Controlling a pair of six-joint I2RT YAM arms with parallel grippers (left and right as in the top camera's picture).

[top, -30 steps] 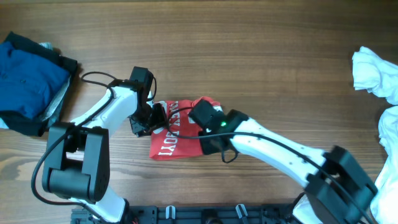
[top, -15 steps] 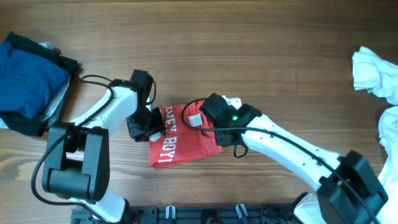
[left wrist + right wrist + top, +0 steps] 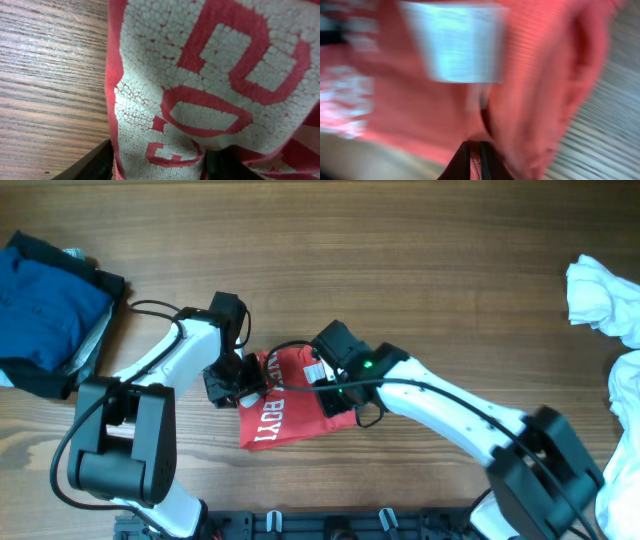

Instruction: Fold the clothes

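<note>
Mid-fold on the red T-shirt (image 3: 285, 418), near the middle of the table's (image 3: 420, 260) front edge — right gripper (image 3: 318, 378) pinched shut on its fabric, left gripper (image 3: 243, 383) half open astride its left edge — next likely calling for a flat, even carry-over.

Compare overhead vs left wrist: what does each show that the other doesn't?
Overhead only: the left arm and right arm, the blue garment far left, the white garments far right, and the red T-shirt partly hidden by the grippers. Left wrist only: the cracked white lettering up close, and the left end effector, its fingers either side of the shirt's edge. Both: the red T-shirt on the wooden table.
</note>
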